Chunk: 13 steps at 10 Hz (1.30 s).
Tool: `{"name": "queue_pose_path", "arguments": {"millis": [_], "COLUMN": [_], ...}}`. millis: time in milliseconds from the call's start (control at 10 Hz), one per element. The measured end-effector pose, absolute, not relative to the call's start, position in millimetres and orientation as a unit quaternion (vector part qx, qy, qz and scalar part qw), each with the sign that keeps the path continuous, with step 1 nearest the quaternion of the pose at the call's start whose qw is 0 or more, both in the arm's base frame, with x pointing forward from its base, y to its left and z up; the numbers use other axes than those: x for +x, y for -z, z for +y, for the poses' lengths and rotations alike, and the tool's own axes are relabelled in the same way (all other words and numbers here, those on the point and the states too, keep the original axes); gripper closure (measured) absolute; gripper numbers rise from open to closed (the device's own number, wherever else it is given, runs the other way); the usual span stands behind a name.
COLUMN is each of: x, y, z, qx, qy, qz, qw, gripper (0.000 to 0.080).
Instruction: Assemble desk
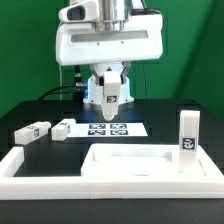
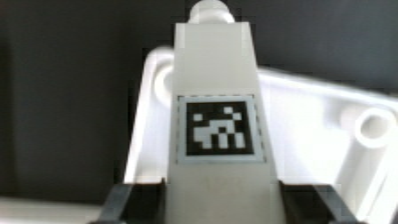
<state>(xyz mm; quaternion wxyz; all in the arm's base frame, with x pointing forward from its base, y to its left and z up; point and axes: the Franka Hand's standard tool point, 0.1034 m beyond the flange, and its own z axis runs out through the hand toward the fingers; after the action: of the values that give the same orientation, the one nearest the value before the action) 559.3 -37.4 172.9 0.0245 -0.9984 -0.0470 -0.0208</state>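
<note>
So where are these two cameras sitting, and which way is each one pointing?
Exterior view: sits off the arm, low by the table's edge, facing the robot across the desk panel and the marker board; the arm and gripper show.
Wrist view: rides on the wrist, looking along the gripper at the held leg; only the dark fingers show.
Shared: both see the held leg and the desk panel.
</note>
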Motion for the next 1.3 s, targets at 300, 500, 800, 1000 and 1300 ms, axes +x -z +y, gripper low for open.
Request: {"name": "queue_pose_path", "arguments": {"millis": [300, 500, 800, 1000, 1300], "x": [613, 608, 610, 633, 653], "y": [-199.1, -194.5, -185.3, -183.8, -192.3], "z": [-69, -76, -72, -65, -60], "qx": [-0.99, -0.983, -0.976, -0.972, -0.973], "qy": [0.139, 0.183, 0.216, 0.231, 0.222], "qz": [-0.002, -0.005, 0.005, 0.051, 0.064], "qw": [0.035, 0.009, -0.012, -0.007, 0.009], "gripper": [0.0509, 0.0509, 0.0509, 0.0509, 0.0509]}}
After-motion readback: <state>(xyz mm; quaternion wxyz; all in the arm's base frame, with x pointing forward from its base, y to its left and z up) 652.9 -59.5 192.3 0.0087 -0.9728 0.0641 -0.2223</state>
